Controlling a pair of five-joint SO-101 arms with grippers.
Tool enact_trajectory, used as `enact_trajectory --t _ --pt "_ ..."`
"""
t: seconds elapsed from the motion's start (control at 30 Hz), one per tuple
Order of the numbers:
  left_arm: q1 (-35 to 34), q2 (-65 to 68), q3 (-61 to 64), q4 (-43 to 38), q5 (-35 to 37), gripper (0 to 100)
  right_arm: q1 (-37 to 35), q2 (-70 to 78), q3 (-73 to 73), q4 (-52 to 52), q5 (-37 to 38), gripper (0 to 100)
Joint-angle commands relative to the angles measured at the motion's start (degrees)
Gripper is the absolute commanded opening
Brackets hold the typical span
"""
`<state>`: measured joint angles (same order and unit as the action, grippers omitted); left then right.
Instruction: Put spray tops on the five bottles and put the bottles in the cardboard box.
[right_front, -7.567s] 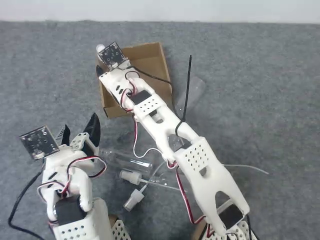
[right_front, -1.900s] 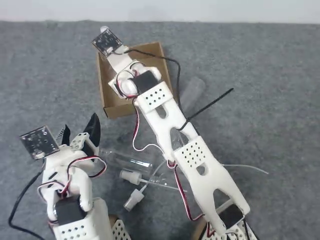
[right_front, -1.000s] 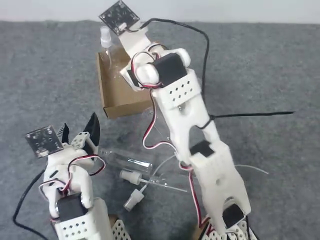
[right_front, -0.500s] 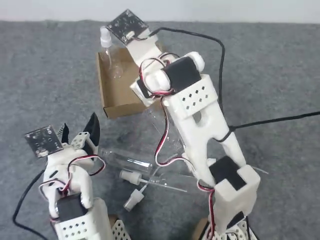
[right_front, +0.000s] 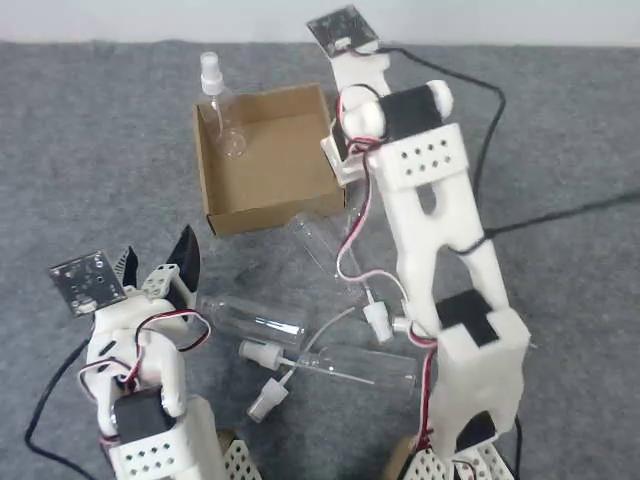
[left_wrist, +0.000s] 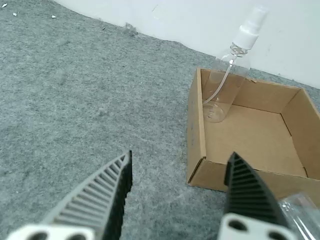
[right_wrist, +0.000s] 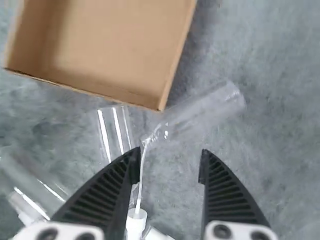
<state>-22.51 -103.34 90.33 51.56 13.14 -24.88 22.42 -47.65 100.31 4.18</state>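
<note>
The cardboard box lies open at the back of the grey carpet. One clear bottle with a spray top stands in its far left corner, also seen as bottle in box. Uncapped clear bottles lie in front of the box. Loose spray tops lie among them. My left gripper is open and empty, low at the near left. My right gripper is open and empty above a lying bottle by the box's near right corner.
The right arm stands tall beside the box's right wall, its black cable trailing off right. A spray top with its tube lies under the right gripper. Open carpet spreads left of the box.
The right arm has lifted away from the box and swung right, leaving the capped bottle standing in the far left corner. The left arm has stayed put.
</note>
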Motion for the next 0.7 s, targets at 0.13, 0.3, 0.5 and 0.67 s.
enact_trajectory --t 0.13,0.3,0.5,0.67 --pt "-0.44 -1.14 -0.57 -0.35 -0.70 28 3.91 3.74 -1.05 -3.12 -5.54 29.9" --pt "-0.44 -1.14 -0.57 -0.35 -0.70 28 4.79 7.69 -1.05 -6.20 -8.35 32.2" --pt "-0.44 -1.14 -0.57 -0.35 -0.70 28 4.88 13.23 -1.05 -10.68 -12.13 32.2" --pt "-0.44 -1.14 -0.57 -0.35 -0.70 28 5.23 17.01 -1.05 -14.29 -14.68 32.3"
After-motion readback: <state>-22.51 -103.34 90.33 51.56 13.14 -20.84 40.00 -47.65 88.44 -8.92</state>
